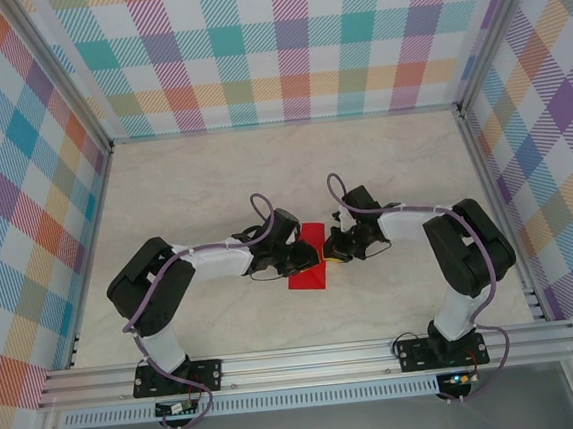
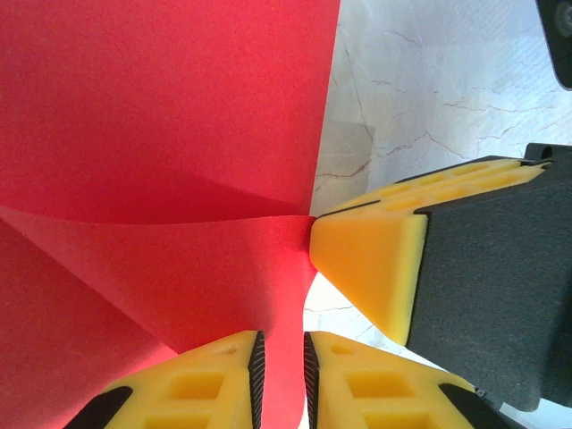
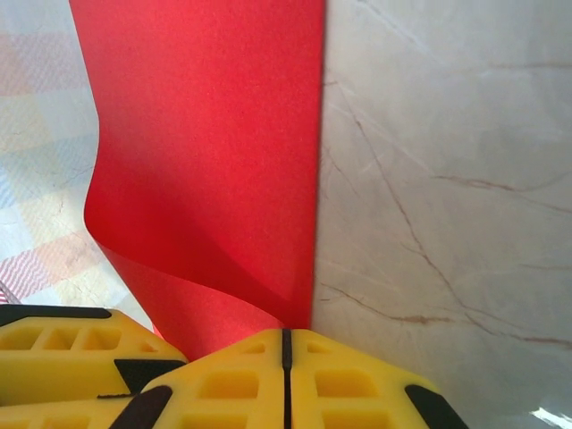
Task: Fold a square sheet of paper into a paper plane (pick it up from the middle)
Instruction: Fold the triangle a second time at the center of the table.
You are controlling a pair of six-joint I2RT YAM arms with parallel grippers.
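The square sheet of paper (image 1: 307, 276), partly lifted at the middle of the tabletop (image 1: 213, 181), is thin, light, limp and likely to tear. My left gripper (image 2: 281, 366) holds nothing, its jaws slightly open over the paper; my right gripper (image 3: 286, 349), jaws closed, nips its edge. Best held near creases

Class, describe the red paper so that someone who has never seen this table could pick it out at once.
Start at the pale marbled table inside the checked walls, and look near its middle. Between the left gripper and right gripper sits the red sheet of paper, partly lifted; its plain bright red stands out against yellow fingers and pale tabletop.
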